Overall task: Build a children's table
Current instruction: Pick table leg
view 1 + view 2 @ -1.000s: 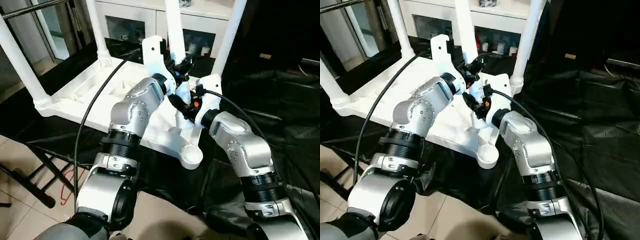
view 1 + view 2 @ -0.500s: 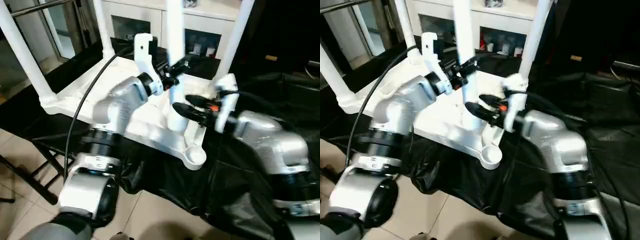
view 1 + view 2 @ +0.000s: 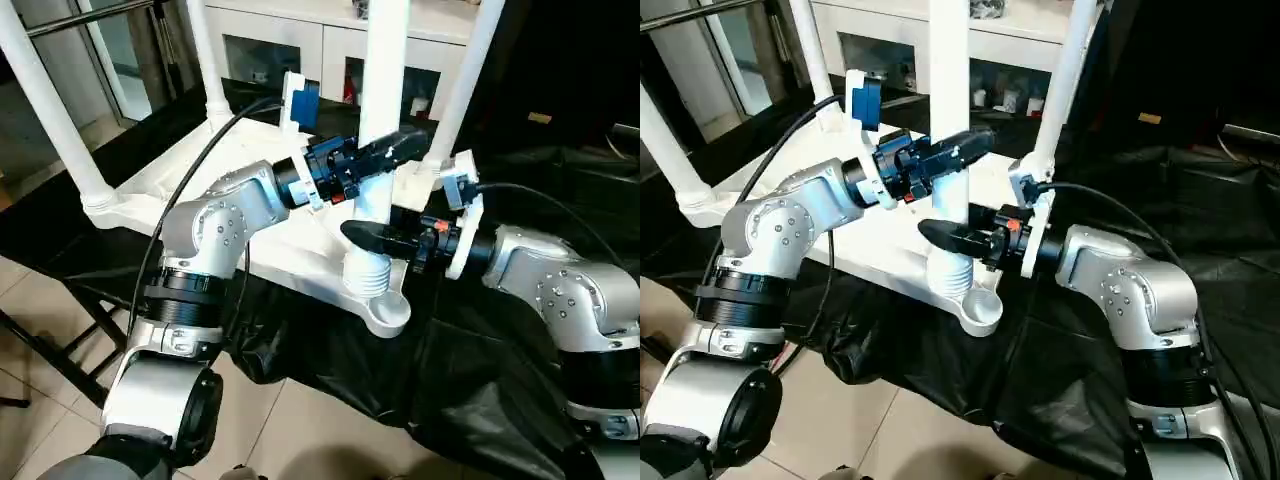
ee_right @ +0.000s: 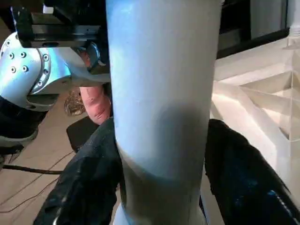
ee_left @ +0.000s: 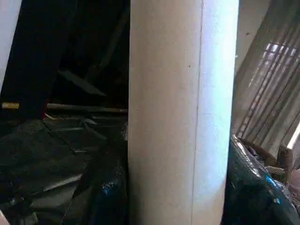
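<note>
White plastic leg [image 3: 378, 150] is held upright beside the tabletop's [image 3: 190, 175] nearest corner socket [image 3: 385, 308]. My right end effector [image 3: 368, 237] is clasping it just above its ribbed end; my left end effector [image 3: 395, 150] is gripping it higher.

even indoor light, daylight from the window, wrist views soft, dark cloth swallowing detail

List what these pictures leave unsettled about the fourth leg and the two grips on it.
- The leg: its top is cut off by the head views' upper edge.
- Its ribbed base sits beside the near corner socket, not in it.
- Left gripper: the leg hides the far finger.
- Right gripper: wrist view shows fingers flanking the leg; contact unclear.
</note>
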Robot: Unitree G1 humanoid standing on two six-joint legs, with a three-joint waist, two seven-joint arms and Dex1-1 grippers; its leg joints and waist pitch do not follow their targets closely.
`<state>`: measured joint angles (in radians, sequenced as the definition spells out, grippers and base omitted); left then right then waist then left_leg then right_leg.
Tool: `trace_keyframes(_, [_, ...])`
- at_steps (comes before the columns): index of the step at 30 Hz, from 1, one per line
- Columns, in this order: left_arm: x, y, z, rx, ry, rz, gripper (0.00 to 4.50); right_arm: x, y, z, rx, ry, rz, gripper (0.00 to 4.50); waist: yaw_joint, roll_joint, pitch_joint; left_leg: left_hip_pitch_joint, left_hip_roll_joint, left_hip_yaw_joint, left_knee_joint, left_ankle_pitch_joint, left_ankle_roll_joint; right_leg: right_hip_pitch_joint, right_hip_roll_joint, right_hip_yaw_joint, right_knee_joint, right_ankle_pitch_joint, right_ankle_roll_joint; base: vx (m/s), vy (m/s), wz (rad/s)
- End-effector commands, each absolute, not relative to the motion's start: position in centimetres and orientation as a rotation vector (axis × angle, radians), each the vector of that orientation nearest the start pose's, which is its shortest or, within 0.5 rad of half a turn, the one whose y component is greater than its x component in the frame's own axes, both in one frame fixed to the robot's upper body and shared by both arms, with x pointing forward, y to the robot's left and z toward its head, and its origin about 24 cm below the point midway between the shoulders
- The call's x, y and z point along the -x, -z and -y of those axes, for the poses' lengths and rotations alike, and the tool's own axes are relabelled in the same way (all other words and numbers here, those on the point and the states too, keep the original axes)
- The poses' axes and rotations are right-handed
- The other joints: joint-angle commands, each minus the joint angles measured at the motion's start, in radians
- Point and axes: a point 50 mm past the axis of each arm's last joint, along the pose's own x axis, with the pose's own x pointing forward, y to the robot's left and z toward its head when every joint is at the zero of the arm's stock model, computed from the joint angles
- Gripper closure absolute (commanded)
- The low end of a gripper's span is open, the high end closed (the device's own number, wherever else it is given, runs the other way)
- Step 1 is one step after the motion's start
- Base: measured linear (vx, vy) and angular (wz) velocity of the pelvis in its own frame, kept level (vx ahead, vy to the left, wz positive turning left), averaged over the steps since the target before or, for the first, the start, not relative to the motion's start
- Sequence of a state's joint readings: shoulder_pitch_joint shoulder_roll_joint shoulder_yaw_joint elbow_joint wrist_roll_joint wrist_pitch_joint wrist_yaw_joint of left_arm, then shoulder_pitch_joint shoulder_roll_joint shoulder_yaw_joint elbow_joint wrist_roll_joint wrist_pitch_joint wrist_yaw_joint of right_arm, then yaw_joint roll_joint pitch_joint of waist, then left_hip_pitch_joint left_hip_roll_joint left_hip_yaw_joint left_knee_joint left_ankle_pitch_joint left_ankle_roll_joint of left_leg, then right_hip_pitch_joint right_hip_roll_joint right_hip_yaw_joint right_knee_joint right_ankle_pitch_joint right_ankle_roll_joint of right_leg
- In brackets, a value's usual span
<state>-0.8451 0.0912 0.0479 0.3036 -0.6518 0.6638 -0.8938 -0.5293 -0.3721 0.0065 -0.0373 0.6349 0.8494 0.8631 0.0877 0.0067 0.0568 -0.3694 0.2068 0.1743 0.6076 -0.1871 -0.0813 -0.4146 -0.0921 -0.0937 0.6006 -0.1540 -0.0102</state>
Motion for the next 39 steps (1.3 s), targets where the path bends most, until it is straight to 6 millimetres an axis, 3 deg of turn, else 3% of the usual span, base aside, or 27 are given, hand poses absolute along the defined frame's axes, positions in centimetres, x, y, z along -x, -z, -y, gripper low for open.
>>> trace_keyframes(1, [-32.9,-20.9,-4.9,0.503,1.432,0.058,2.64,-30.1,-13.6,13.1,-0.245,-1.102,-0.313,2.14,0.001,-0.018,-0.075,0.002,0.010,0.003,-0.068,-0.123,0.029,0.066,-0.044,0.042,-0.075,-0.320,-0.138,0.000,0.000,0.00])
trace_keyframes(5, [-32.8,-21.0,-5.0,0.511,1.437,0.061,2.64,-30.3,-13.4,12.9,-0.239,-1.075,-0.311,2.53,0.002,-0.018,-0.077,0.001,0.011,0.003,-0.067,-0.112,0.031,0.067,-0.044,0.043,-0.071,-0.289,-0.147,0.000,0.000,0.00])
trace_keyframes(16, [-33.2,-21.1,-4.6,0.524,1.359,0.086,2.64,-30.7,-13.7,11.1,-0.268,-1.032,-0.237,2.62,0.000,-0.018,-0.077,0.001,0.011,0.003,-0.068,-0.110,0.026,0.066,-0.045,0.043,-0.069,-0.268,-0.156,0.000,0.000,0.00])
trace_keyframes(17, [-33.9,-21.0,-4.4,0.496,1.257,0.085,2.29,-30.8,-13.8,10.8,-0.261,-1.015,-0.226,2.62,0.001,-0.015,-0.076,0.003,0.012,0.003,-0.069,-0.115,0.024,0.065,-0.045,0.044,-0.070,-0.274,-0.155,0.000,0.000,0.00])
trace_keyframes(20, [-35.0,-21.2,-4.5,0.471,1.115,0.101,1.91,-31.1,-13.8,10.6,-0.249,-0.988,-0.211,2.62,0.000,-0.016,-0.075,0.006,0.011,0.004,-0.068,-0.130,0.017,0.061,-0.043,0.044,-0.077,-0.299,-0.139,0.000,0.000,0.00])
trace_keyframes(23, [-35.5,-21.9,-4.5,0.469,1.054,0.136,1.79,-31.3,-13.9,10.5,-0.245,-0.972,-0.201,2.62,0.000,-0.017,-0.077,0.001,0.010,0.001,-0.070,-0.125,0.015,0.066,-0.043,0.042,-0.075,-0.289,-0.129,0.000,0.000,0.00])
trace_keyframes(26, [-36.3,-22.6,-4.7,0.522,0.942,0.135,1.79,-31.6,-13.9,10.2,-0.229,-0.941,-0.189,2.62,0.000,-0.018,-0.079,-0.003,0.008,0.001,-0.066,-0.105,0.022,0.068,-0.043,0.043,-0.070,-0.248,-0.136,0.000,0.000,0.00])
trace_keyframes(31, [-36.5,-22.0,-4.3,0.527,0.912,0.104,1.79,-31.8,-13.8,9.9,-0.213,-0.916,-0.179,2.62,-0.001,-0.016,-0.081,-0.001,0.008,0.002,-0.064,-0.088,0.036,0.068,-0.041,0.042,-0.067,-0.220,-0.155,0.000,0.000,0.00])
trace_keyframes(32, [-36.5,-22.0,-4.3,0.527,0.912,0.104,2.06,-31.8,-13.8,9.9,-0.213,-0.916,-0.179,2.62,0.000,-0.016,-0.081,-0.002,0.008,0.002,-0.064,-0.086,0.038,0.069,-0.041,0.042,-0.066,-0.211,-0.160,0.000,0.000,0.00])
trace_keyframes(39, [-36.4,-21.3,-4.3,0.531,0.884,0.082,2.54,-31.9,-13.9,9.6,-0.203,-0.901,-0.168,2.62,-0.001,-0.015,-0.079,-0.001,0.009,0.002,-0.066,-0.104,0.041,0.069,-0.042,0.042,-0.068,-0.220,-0.165,0.000,0.000,0.00])
